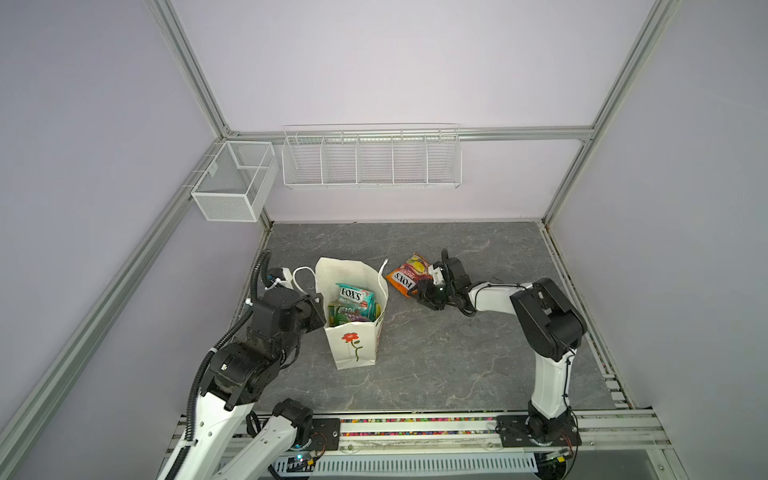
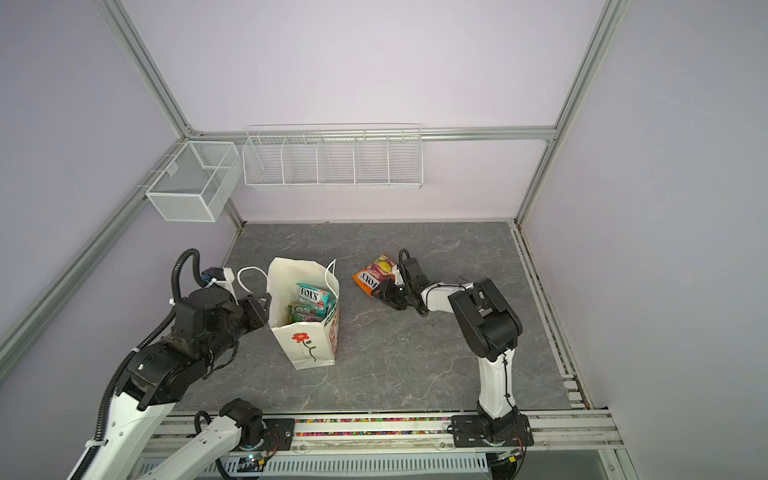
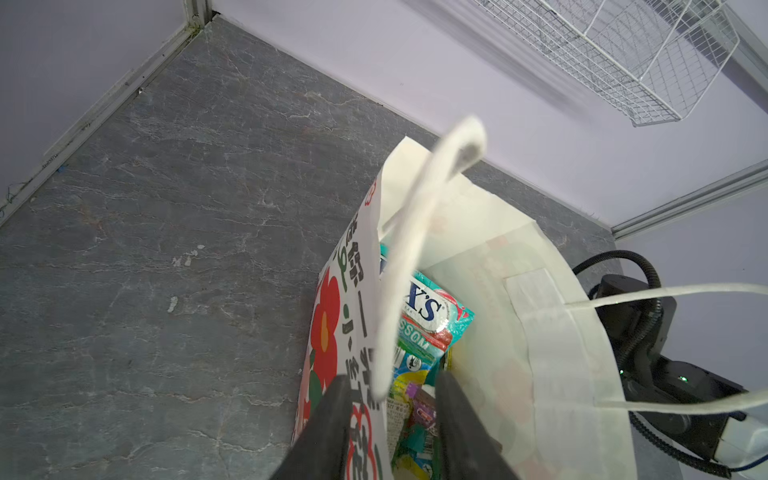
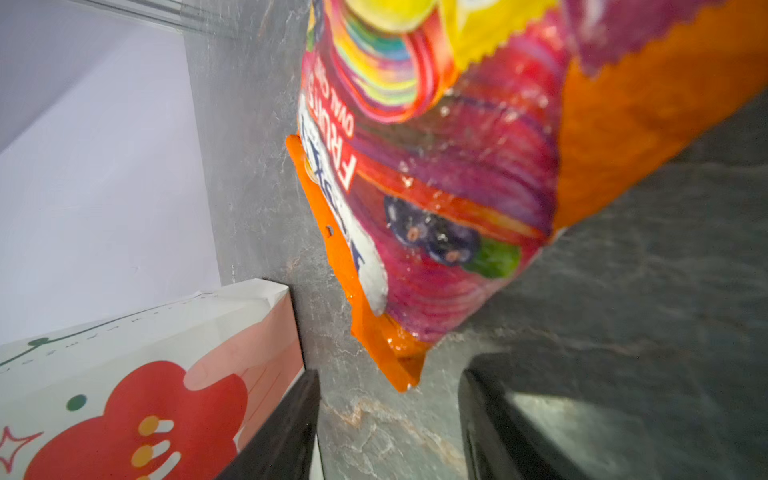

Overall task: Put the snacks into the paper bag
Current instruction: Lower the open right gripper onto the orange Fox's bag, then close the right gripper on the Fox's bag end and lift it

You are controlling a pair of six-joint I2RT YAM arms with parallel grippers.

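Note:
The white paper bag [image 1: 353, 345] [image 2: 305, 345] with a red flower stands upright at the table's left centre. Inside lie a teal FOX'S packet [image 1: 353, 296] [image 3: 428, 307], green packets [image 1: 345, 313] and a small purple one [image 3: 422, 409]. My left gripper [image 3: 394, 378] is open astride the bag's left wall, one finger outside and one inside, not pinching the paper. The orange FOX'S packet [image 1: 409, 276] [image 4: 436, 187] lies on the table to the right of the bag. My right gripper [image 1: 417, 291] [image 4: 390, 376] is open at that packet's near corner, which points into the gap without touching either finger.
A white wire basket [image 1: 371, 160] hangs on the back wall and a white mesh box [image 1: 232, 187] on the left wall above the table. The bag's cord handles [image 1: 301, 276] droop outward on each side. Grey table [image 1: 478, 353] lies bare in front of the bag and packet.

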